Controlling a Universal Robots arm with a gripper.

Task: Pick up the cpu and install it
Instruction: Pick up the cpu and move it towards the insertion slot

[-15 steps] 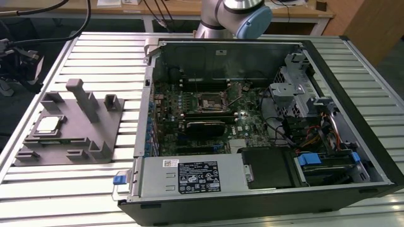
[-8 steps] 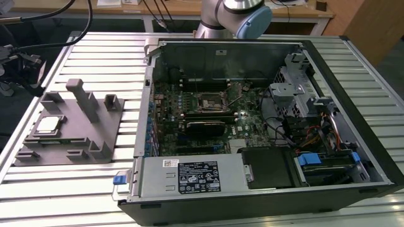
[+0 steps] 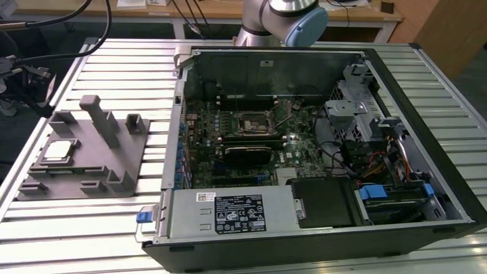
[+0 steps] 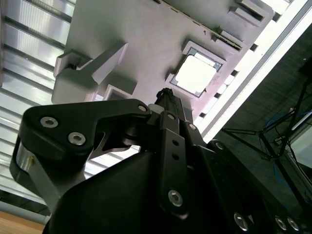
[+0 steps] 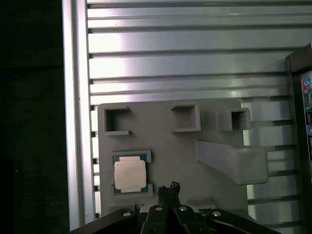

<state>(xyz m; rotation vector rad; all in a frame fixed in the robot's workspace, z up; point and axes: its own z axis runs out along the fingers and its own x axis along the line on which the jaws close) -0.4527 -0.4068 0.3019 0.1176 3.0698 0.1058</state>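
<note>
Silver-topped, the cpu point(image 3: 57, 150) is lying in a recess of the grey holder point(image 3: 90, 171) in the exterior view, well apart from the motherboard socket point(image 3: 250, 121). In the second wrist view the gripper point(image 4: 165, 93) is hovering above the holder, fingertips together, gripping nothing. In the first wrist view it is aiming beside the cpu point(image 5: 129, 175); descending so, I judge, is risking a strike on the recess rim.

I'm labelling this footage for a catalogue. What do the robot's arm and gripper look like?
The arm is a silver-grey tube with a pale blue round cap on its joint. The gripper is matte black, angular linked plates with silver screw heads, narrowing to a slim tip.
</note>
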